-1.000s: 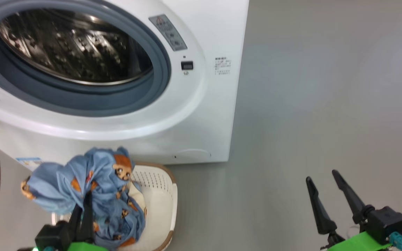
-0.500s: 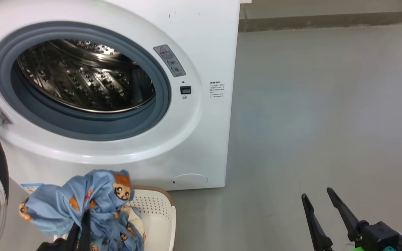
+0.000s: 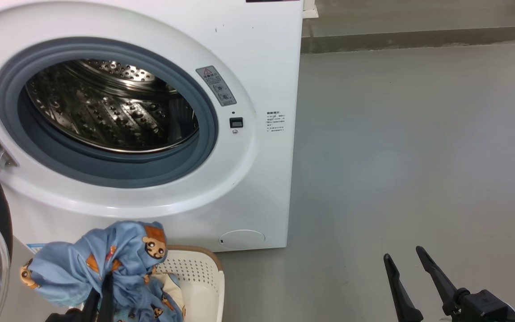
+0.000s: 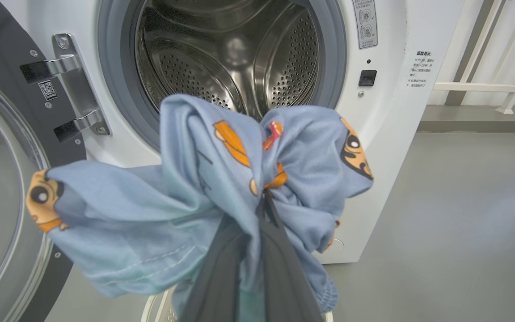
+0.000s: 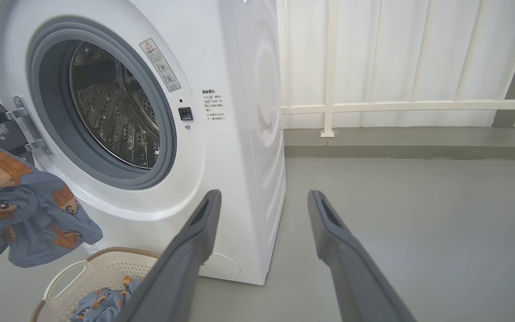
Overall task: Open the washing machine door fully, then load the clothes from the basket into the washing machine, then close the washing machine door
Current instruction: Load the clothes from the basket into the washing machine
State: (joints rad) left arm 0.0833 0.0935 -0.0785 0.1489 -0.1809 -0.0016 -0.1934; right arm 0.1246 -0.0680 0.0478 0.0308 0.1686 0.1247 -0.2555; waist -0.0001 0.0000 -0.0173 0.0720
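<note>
Above the perforated basket (image 3: 195,270) hang soft, crumpled clothes (image 3: 119,248).

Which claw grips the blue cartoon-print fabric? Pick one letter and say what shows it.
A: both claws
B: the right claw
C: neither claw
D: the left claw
D: the left claw is shut on the clothes, holding the bundle up in front of the washing machine, while the right claw stands open with nothing between its fingers.
</note>
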